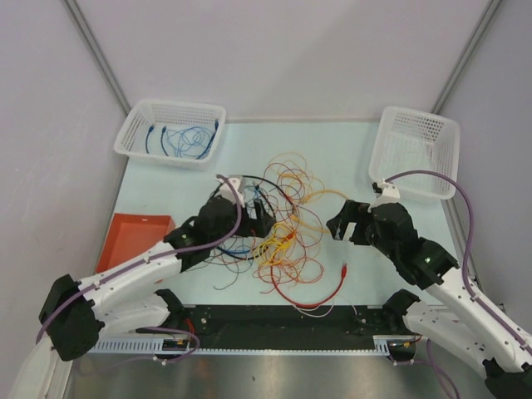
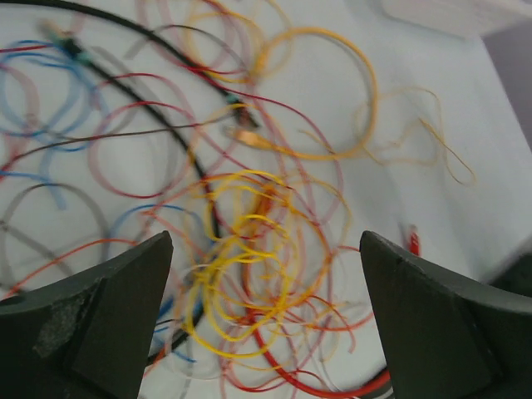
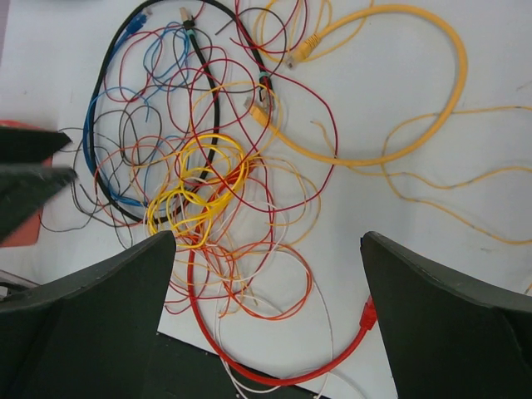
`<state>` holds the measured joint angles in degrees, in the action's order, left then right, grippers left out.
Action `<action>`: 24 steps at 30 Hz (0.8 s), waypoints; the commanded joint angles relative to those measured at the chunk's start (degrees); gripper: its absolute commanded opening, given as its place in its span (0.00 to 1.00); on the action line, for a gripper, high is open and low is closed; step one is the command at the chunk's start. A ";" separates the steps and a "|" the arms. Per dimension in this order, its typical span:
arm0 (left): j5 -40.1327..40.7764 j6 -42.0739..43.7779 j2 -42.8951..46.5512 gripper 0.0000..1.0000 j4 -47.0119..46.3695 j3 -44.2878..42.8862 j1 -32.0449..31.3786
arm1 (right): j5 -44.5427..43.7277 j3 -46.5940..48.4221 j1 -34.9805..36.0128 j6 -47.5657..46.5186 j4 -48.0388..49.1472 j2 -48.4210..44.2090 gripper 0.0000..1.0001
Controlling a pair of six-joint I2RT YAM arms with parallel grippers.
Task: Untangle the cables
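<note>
Plainly, the cables (image 1: pixel 278 224) lie in 1 loose snarl in the middle of the table (image 1: pixel 166 179): light, limp, springy, likely to drag neighbours along. The left pincer (image 2: pixel 266 249) and right pincer (image 3: pixel 266 249) both gape wide, holding nothing. The red cable (image 3: pixel 366 313), taken near its plug, looks the cleanest hold.

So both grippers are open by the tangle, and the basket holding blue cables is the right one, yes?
Not quite. The left gripper and right gripper are open by the tangle, but the blue cables lie in the left basket, not the right basket, which holds none; the top view shows it.
</note>
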<state>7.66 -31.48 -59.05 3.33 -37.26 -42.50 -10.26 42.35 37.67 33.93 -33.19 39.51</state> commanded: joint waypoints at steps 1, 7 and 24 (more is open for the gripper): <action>-0.66 1.69 -3.16 1.00 -7.83 -2.55 -11.79 | -3.45 -0.07 0.82 1.57 -1.35 -1.80 1.00; 2.18 -2.34 -21.18 1.00 4.84 -10.38 -13.31 | -3.45 0.01 1.00 3.15 -2.41 -5.65 1.00; 5.88 -5.69 -30.07 0.26 8.44 -11.79 -10.94 | -3.54 8.19 1.00 0.96 0.40 -5.76 1.00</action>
<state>13.50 -37.28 -88.31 11.31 -46.96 -55.20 -13.63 48.56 38.48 35.77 -35.14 33.04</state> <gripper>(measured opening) 0.427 0.995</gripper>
